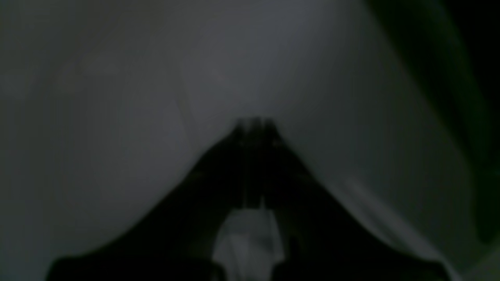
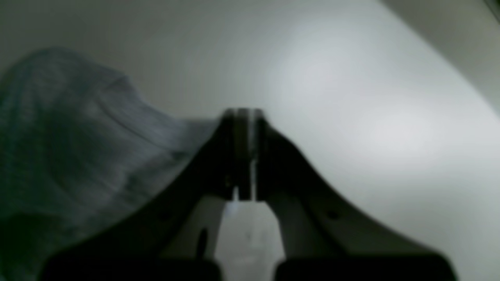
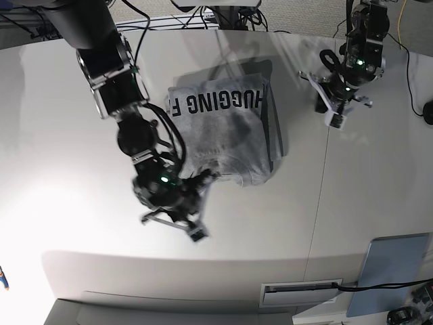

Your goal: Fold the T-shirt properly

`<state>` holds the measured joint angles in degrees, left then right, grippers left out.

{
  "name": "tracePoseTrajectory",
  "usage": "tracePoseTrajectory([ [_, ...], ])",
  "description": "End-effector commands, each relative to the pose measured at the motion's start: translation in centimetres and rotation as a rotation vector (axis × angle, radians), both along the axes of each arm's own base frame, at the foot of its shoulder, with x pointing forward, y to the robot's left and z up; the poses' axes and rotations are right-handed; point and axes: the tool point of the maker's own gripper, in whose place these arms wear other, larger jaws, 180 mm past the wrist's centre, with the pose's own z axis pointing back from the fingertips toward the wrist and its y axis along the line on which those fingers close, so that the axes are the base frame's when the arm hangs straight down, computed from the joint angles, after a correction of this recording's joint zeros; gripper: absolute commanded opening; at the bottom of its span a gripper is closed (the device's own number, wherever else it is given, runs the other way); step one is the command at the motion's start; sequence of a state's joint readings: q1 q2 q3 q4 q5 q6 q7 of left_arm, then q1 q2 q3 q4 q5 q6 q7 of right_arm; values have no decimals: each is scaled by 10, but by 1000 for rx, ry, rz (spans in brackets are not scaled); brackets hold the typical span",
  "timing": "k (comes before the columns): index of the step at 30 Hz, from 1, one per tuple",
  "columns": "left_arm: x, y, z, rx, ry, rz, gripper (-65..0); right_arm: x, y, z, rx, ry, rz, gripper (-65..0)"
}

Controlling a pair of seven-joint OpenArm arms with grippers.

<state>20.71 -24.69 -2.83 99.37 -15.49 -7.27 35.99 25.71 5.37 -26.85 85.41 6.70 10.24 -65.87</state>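
Observation:
The grey T-shirt (image 3: 226,128) lies folded on the white table (image 3: 67,176), its black lettering facing up. My right gripper (image 3: 206,179) is at the shirt's near left corner. In the right wrist view that gripper (image 2: 242,115) is shut, and heather-grey cloth (image 2: 78,136) bunches just left of the fingers. I see no cloth between the tips. My left gripper (image 3: 335,120) hangs over bare table to the right of the shirt, apart from it. The left wrist view is dark and blurred, with the left gripper (image 1: 254,121) shut on nothing.
A pale blue-grey panel (image 3: 392,271) lies at the table's near right corner. Cables (image 3: 203,17) run along the far edge. A seam (image 3: 318,210) crosses the tabletop, and a slot (image 3: 301,292) sits in the front edge.

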Motion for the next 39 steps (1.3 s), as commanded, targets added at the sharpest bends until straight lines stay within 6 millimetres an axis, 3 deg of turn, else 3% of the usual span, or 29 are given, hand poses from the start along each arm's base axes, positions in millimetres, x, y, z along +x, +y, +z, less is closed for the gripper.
tracePoseTrajectory([
  [1, -6, 10, 0, 35, 8, 15, -650, 6, -11, 19, 13, -56, -27, -650],
  [6, -28, 2, 3, 19, -9, -8, -650, -40, -72, 10, 48, -58, -162, -650],
  [10, -45, -4, 22, -3, -70, -6, -650, -98, -123, 4, 19, -49, -252, -650],
  [13, -55, 6, 36, -1, -86, 39, -650, -146, -155, 4, -27, -33, -308, -650],
  [17, -74, 20, 41, -65, -38, 104, -650, -204, -184, 8, -91, 9, -372, -650],
  [22, -111, 29, 36, -104, 54, 107, -650, -272, -205, 5, -168, 128, -418, -650],
  [27, -166, 31, 15, -101, 206, 114, -650, -348, -201, -22, -178, 359, -396, -650],
  [30, -198, 21, -6, -151, 293, 110, -650, -388, -205, -37, -195, 472, -392, -650],
  [39, -294, 1, -91, -327, 583, 156, -650, -499, -251, -110, -237, 792, -528, -650],
])
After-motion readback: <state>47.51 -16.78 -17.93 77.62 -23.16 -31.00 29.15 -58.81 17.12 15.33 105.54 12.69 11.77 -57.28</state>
